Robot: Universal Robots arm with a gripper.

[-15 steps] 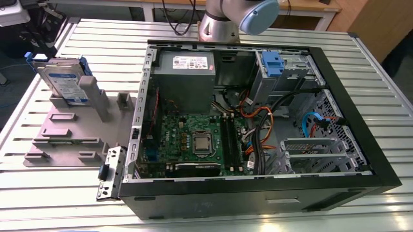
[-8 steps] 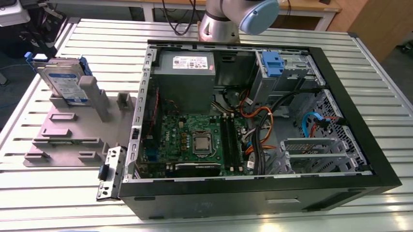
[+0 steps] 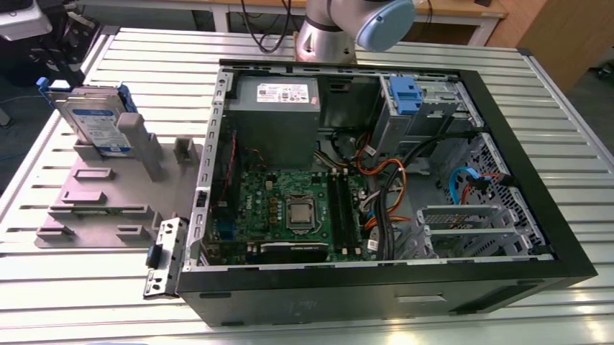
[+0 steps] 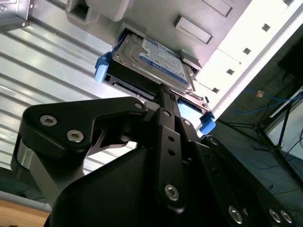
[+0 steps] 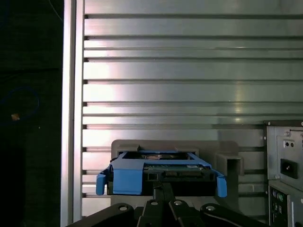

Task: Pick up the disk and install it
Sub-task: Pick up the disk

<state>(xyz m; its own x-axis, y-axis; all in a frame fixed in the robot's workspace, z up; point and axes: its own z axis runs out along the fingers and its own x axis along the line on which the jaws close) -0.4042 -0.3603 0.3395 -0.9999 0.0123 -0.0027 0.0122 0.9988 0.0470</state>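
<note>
While the arm [image 3: 331,32] stands at the far side of the open computer case [image 3: 384,295], the disk [image 3: 96,122] is outside that case. It sits off the case's side wall on the exterior view's left, propped on edge and leaning a little in a grey fixture [image 3: 96,198] that lies on the slatted metal table [image 3: 86,295]. Its blue carrier wraps the silver drive, and the labelled face is showing.

In both wrist views the gripper [image 5: 164,187] [image 4: 163,90] has its two fingers drawn together with nothing between them. Their tip lines up with the connector edge of the disk [image 5: 161,170] [image 4: 158,59], and I can't tell whether it touches.

Inside the case, a grey power supply [image 3: 273,108] fills the corner nearest the arm. The green motherboard [image 3: 287,208] lies next to it. A blue tab [image 3: 403,93] sits in the drive bay further along the far wall.
</note>
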